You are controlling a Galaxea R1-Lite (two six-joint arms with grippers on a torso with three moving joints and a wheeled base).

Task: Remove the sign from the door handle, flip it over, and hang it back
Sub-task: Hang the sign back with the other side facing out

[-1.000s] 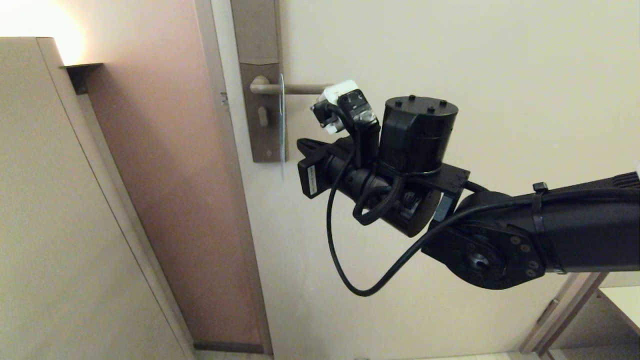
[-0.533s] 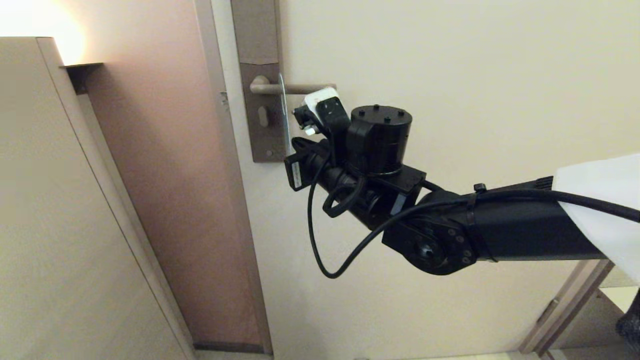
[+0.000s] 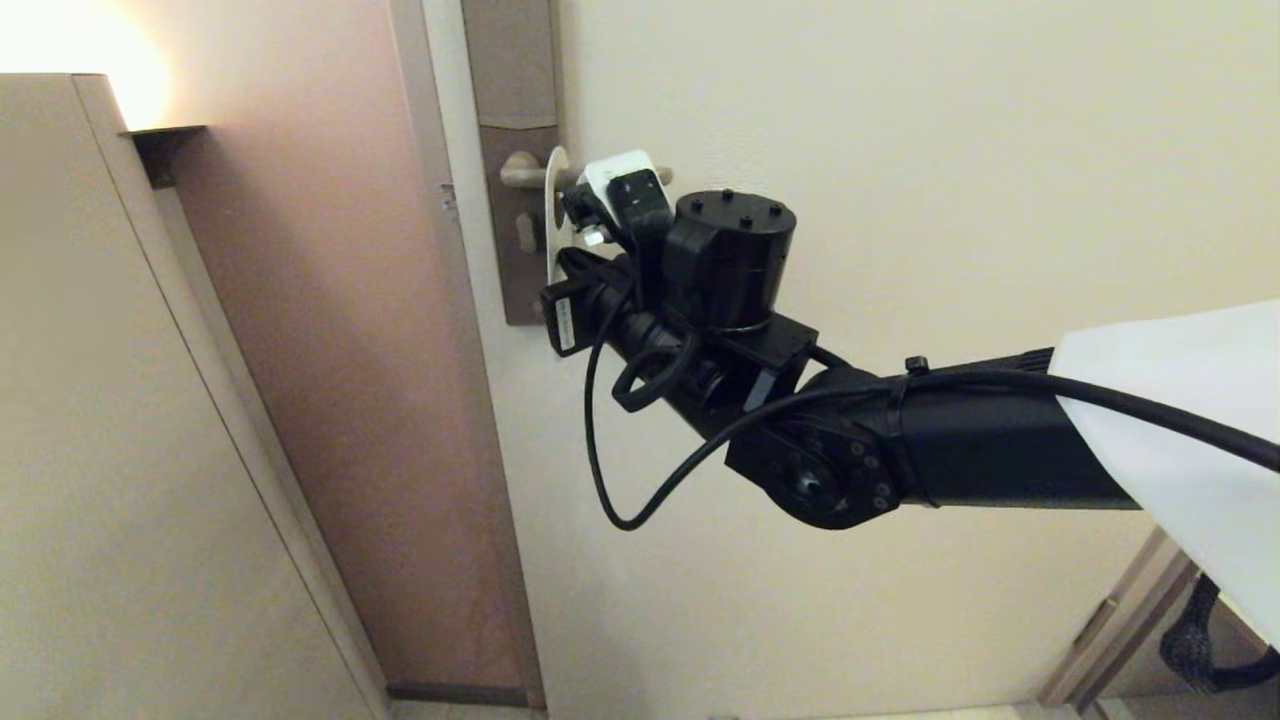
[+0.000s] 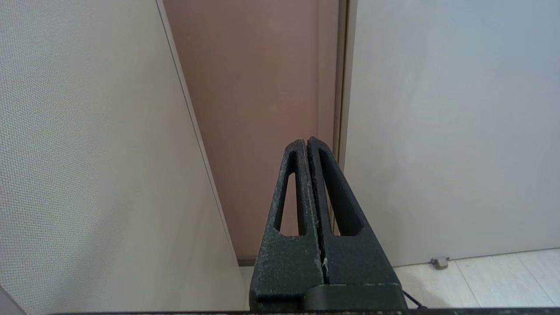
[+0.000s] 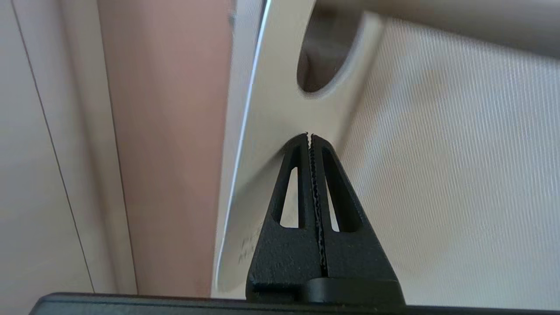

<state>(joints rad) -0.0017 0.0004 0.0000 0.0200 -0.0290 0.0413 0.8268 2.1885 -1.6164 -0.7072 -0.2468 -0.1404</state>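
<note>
The sign (image 3: 553,205) hangs by its hole on the door handle (image 3: 522,172), close to the tall grey-brown plate (image 3: 515,250), and is swung out of plumb with its pale face turned partly toward me. In the right wrist view the sign (image 5: 271,109) fills the middle, with its hole (image 5: 326,57) above and the door handle (image 5: 437,22) running through it. My right gripper (image 5: 309,135) is shut with nothing between its fingers. Its tips press against the sign's white face just below the hole. My left gripper (image 4: 306,141) is shut and empty, low down and facing the door frame.
A beige cabinet side (image 3: 120,400) stands to the left, with a pinkish-brown wall strip (image 3: 330,350) between it and the door. A door stop (image 4: 439,261) sits on the floor. A white cover (image 3: 1190,420) lies over my right forearm.
My right arm has moved left toward the handle plate. The sign, edge-on a second ago, has swung so its face shows, pushed by the shut fingertips.
</note>
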